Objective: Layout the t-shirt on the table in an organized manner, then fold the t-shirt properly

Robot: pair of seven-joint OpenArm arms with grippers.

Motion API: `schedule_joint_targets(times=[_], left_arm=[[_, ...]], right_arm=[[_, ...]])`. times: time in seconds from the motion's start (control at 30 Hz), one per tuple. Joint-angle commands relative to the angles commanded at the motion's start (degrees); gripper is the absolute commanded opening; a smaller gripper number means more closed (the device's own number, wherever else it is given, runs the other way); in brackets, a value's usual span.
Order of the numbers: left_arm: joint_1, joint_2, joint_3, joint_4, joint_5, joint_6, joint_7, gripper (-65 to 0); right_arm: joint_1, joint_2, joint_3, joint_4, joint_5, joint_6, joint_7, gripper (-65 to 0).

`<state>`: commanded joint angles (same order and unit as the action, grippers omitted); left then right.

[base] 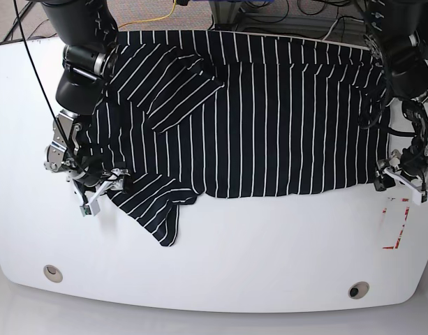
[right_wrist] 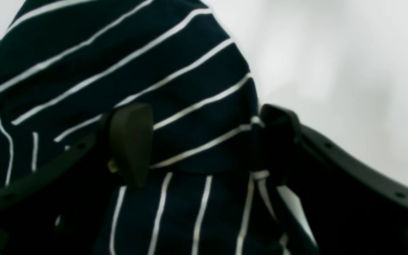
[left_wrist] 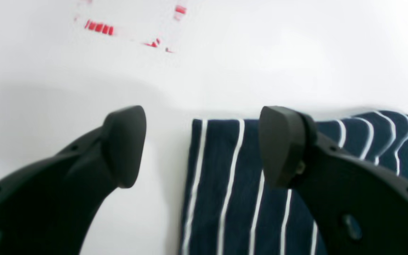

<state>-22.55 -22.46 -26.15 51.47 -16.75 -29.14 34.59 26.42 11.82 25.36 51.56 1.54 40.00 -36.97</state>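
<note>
The t-shirt (base: 269,112), black with thin white stripes, lies spread wide across the white table (base: 255,251). One sleeve is folded over the body at the upper left. The other sleeve trails toward the front left. My right gripper (base: 102,188) sits on that front-left sleeve. In the right wrist view the right gripper (right_wrist: 204,145) is open, with bunched t-shirt (right_wrist: 119,63) rising between its fingers. My left gripper (base: 402,178) is at the shirt's right edge. In the left wrist view the left gripper (left_wrist: 204,148) is open over a straight corner of the t-shirt (left_wrist: 232,184), one finger above cloth, the other above bare table (left_wrist: 48,71).
A red rectangular mark (base: 399,227) lies on the table just in front of the left gripper; this red mark (left_wrist: 99,27) shows ahead in the left wrist view. Two round metal holes (base: 52,272) (base: 358,289) sit near the front edge. Cables hang beyond the table's far side.
</note>
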Motion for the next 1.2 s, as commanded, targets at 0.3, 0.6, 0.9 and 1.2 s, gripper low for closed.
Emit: schedule_joint_targets(times=[0.3,0.6,0.9,1.2], left_arm=[[0.1,0.4,0.5,-3.1,0.0,-0.1,-1.1,-18.9],[0.1,0.4,3.3,-2.5,-0.4,-0.2,-1.0,-51.7],[4.8,0.4,3.3,11.4,-0.5,-3.2,3.3,-57.2],[11.8,3.6,3.4,30.5,-0.2,-6.9,9.1,-57.1]], right_arm=[[-0.9,-0.3,0.0,0.0,0.0,0.0,0.0,-22.2],[-1.1,-0.4,0.0,0.0,-0.1,0.0,0.0,-50.7],[-1.1,-0.4,0.0,0.0,-0.1,0.0,0.0,-60.1],[-1.1,-0.4,-0.1,0.0,-0.1,0.0,0.0,-60.1]])
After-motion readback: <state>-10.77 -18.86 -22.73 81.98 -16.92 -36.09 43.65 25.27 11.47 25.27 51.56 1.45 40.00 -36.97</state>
